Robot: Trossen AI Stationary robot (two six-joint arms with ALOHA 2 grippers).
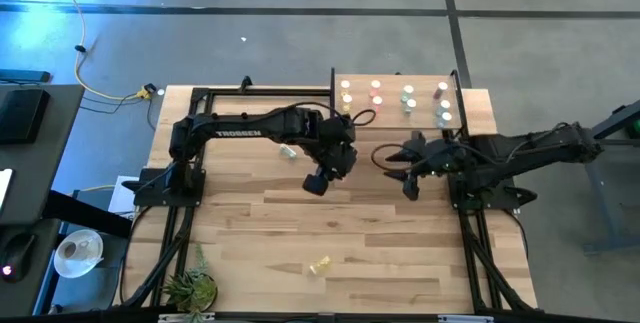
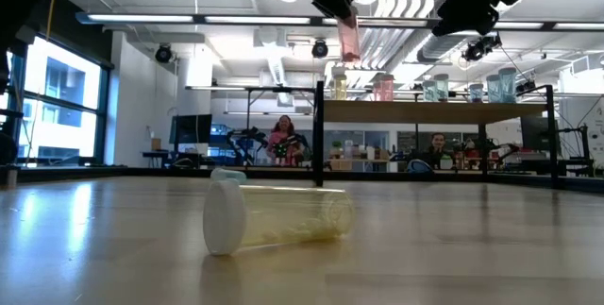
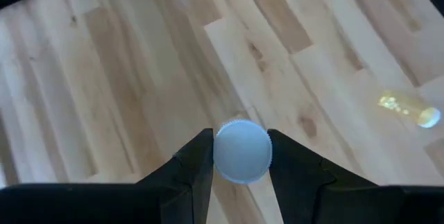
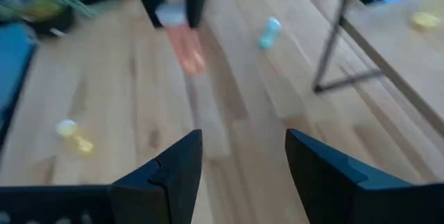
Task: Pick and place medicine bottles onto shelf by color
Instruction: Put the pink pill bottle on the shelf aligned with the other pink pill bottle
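Note:
A pink medicine bottle (image 2: 349, 39) with a white cap (image 3: 241, 151) hangs over the middle of the table, with my left gripper (image 1: 318, 180) shut on it. To its right my right gripper (image 4: 243, 156) stands open above the table with nothing between its fingers. The shelf (image 1: 455, 88) at the far right carries several bottles standing upright, among them yellow (image 1: 346, 87), pink (image 1: 376, 87) and teal (image 1: 408, 93) ones. A yellow bottle (image 2: 274, 218) lies on its side near the table's front. A teal bottle (image 4: 269, 32) lies on the table under the left arm. My left gripper pinches the pink bottle at its cap end (image 3: 229, 156) between its two fingers. The fingers slant down from the table's left. The bottle's pink body (image 4: 187, 49) hangs below the fingers, lifted clear of the table.
Dark metal posts (image 2: 318, 135) hold the shelf above the table's far right corner. A small plant (image 1: 190, 285) stands at the near left corner. Bare wood lies between the two grippers and the table's front edge.

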